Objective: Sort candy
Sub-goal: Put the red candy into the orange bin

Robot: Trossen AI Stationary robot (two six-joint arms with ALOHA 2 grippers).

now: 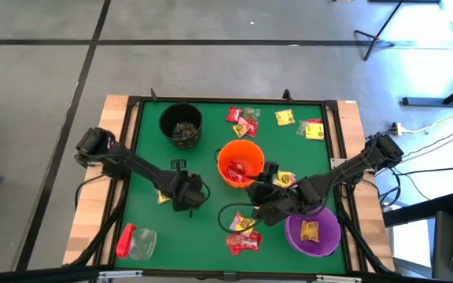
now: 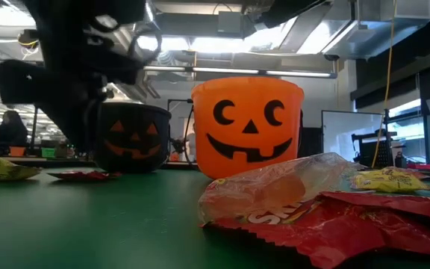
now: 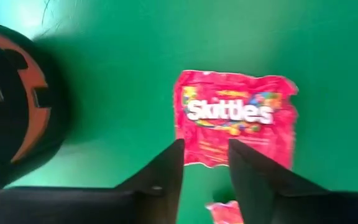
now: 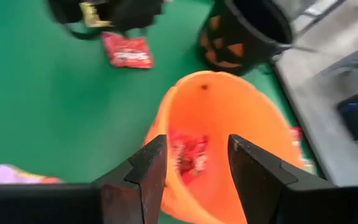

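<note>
Just beyond left fingers [image 3: 169,168] (parted): red candy [image 3: 235,118].

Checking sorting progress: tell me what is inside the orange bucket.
The orange bucket holds several red candy packets at its bottom. The right gripper hangs open above its mouth, empty. Anything under those packets is covered, so an exact count cannot be given.

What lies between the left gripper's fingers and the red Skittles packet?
Green mat and a piece of another red packet: in the left wrist view the left gripper is open, aimed at the Skittles packet.
</note>
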